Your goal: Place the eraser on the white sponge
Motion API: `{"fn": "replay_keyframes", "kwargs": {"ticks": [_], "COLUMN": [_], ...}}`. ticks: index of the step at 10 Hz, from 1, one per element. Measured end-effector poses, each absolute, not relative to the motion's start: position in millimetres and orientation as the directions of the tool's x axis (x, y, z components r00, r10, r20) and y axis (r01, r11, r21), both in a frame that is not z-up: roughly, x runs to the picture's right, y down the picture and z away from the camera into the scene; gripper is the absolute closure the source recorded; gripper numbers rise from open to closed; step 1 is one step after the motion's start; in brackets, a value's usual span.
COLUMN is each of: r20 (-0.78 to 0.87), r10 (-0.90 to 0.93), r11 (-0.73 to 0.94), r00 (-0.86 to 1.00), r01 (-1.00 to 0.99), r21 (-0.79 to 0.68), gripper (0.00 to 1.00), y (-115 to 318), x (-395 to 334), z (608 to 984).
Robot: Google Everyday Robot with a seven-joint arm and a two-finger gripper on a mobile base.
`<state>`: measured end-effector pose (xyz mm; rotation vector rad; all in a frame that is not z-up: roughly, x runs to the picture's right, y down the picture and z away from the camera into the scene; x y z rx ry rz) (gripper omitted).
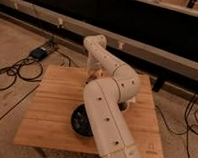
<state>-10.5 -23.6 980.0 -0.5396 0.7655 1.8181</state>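
Reaching over the far side of the counter, your arm bends down so that the claw hangs low near the far edge, roughly in the middle of its width. You cannot tell from this view whether the claw is wide, narrow or holding anything; its tip is lost against the arm's pale casing. Neither the eraser nor the white sponge can be picked out here, since the arm's bulk covers much of the counter's middle and right. Only a black bowl shows at the near side, partly under the forearm. So which way the eraser lies from the claw, and how its long axis runs, stays unsettled; judge that before you commit to a descent.
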Motion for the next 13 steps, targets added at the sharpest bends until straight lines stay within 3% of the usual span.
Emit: {"fn": "replay_keyframes", "kwargs": {"ticks": [2, 4, 10, 12, 13], "r20": [-0.687, -0.701, -0.708, -0.708, -0.71], "r10": [0.637, 0.625, 0.621, 0.622, 0.621], "r11": [-0.253, -0.256, -0.259, -0.261, -0.263], "r00": [-0.351, -0.344, -0.336, -0.334, -0.332], "r01": [-0.936, -0.938, -0.941, -0.941, -0.942], "r21": [0.244, 0.233, 0.22, 0.215, 0.211], "gripper": [1.0, 0.93, 0.32, 0.2, 0.2], "y": [-19, -13, -9, -9, -8], "x": [-8, -8, -5, -5, -6], "z": [980, 980, 977, 975, 974]}}
